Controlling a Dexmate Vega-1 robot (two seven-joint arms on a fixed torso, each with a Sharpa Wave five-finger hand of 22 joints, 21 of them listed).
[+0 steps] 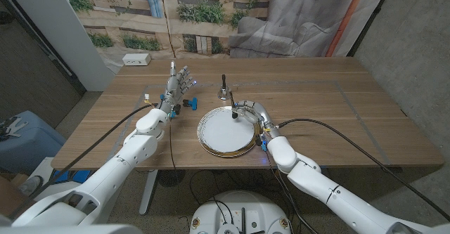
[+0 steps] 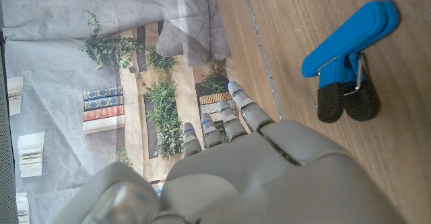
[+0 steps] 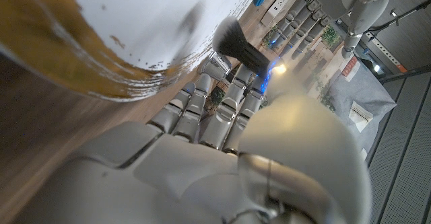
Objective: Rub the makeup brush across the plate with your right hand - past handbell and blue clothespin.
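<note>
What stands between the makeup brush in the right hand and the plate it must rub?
Nothing visible does. The right hand grips the makeup brush, whose bristles are already at the plate. The handbell and blue clothespin stand apart from the plate.

Handbell behind plate (clothespin left)

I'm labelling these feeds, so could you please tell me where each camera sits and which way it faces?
Head view: on the robot's head, looking down at the table; both arms, plate, handbell.
Left wrist view: on the left wrist, looking along the left hand to the blue clothespin.
Right wrist view: on the right wrist, looking along the right hand gripping the makeup brush.
Shared: plate, head and right wrist views.
</note>
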